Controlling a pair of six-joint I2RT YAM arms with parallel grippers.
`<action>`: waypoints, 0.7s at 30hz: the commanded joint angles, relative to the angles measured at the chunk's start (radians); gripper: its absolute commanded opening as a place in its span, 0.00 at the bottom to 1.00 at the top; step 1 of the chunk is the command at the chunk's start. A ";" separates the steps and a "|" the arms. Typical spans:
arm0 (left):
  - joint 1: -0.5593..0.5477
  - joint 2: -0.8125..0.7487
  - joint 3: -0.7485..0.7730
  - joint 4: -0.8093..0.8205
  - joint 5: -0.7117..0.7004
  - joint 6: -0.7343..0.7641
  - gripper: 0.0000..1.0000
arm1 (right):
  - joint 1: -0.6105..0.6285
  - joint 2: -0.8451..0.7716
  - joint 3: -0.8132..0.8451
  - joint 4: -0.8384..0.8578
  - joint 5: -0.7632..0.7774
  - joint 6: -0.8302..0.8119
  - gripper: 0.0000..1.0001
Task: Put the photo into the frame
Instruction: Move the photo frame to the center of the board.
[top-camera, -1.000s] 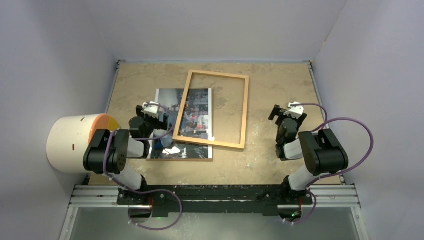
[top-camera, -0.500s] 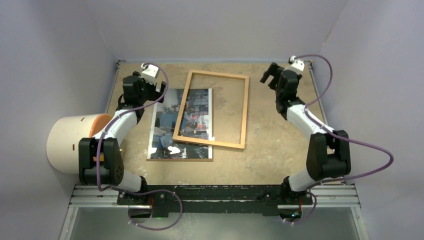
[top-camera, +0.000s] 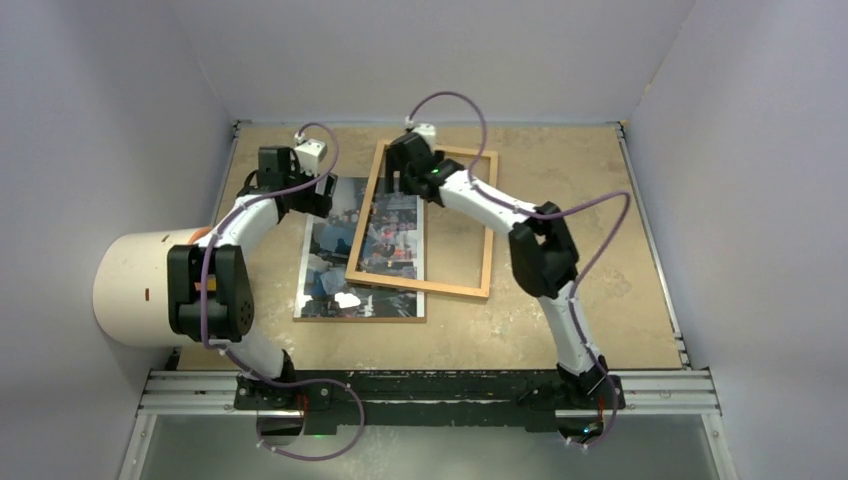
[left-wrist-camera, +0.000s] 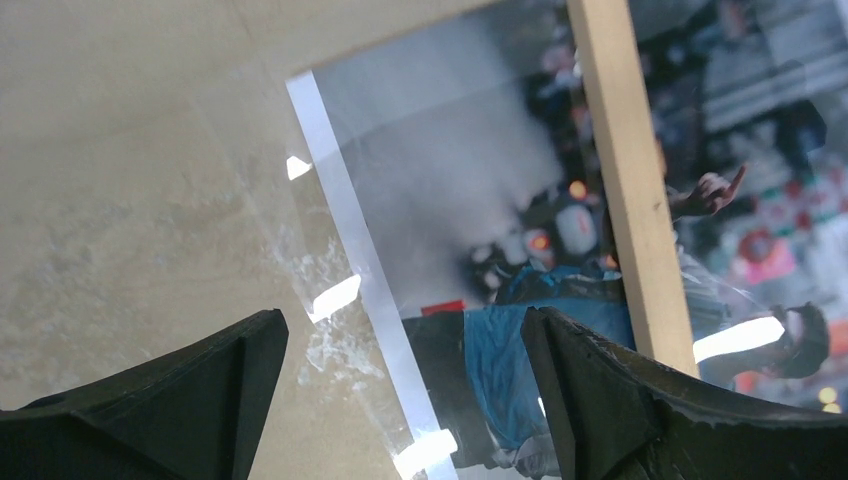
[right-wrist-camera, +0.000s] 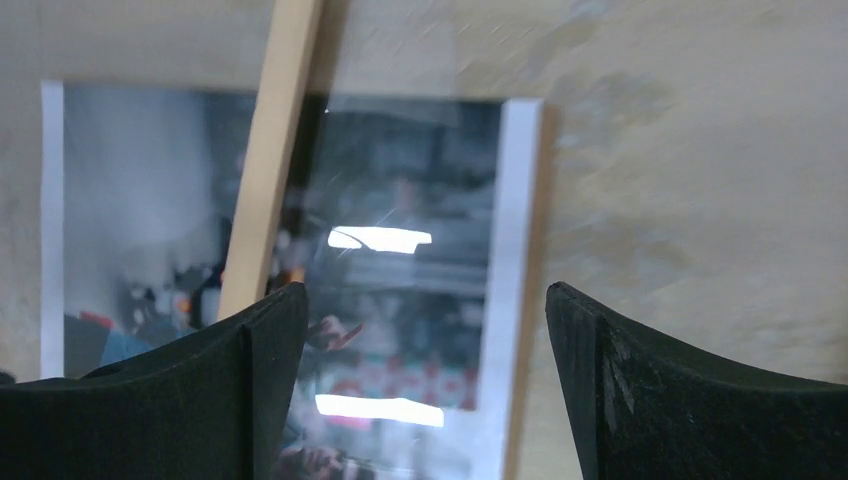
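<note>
1 tan table (top-camera: 560, 330) bears the light-wood frame (top-camera: 492, 225), lying flat and tilted at centre. Its 9 o'clock rail overlaps the photo (top-camera: 325, 270), which lies face up toward 9 o'clock. The left gripper (left-wrist-camera: 400, 318) hovers over the photo's 11 o'clock corner and the right gripper (right-wrist-camera: 425, 292) over the frame's 11 o'clock corner. Both gape wide, holding nothing.

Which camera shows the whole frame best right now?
Top external: the frame shows nearly whole, lying askew across the photo. Each wrist view catches only one strip of its wooden moulding crossing the photo.
</note>
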 joint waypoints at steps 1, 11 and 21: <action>0.007 0.049 0.014 -0.036 -0.050 0.022 0.96 | 0.073 0.076 0.178 -0.187 0.125 0.029 0.88; -0.110 0.153 0.029 0.080 -0.210 0.068 1.00 | 0.121 -0.029 0.029 -0.136 0.099 0.057 0.86; -0.199 0.208 0.019 0.154 -0.243 0.103 1.00 | 0.068 -0.277 -0.264 -0.103 0.050 0.117 0.87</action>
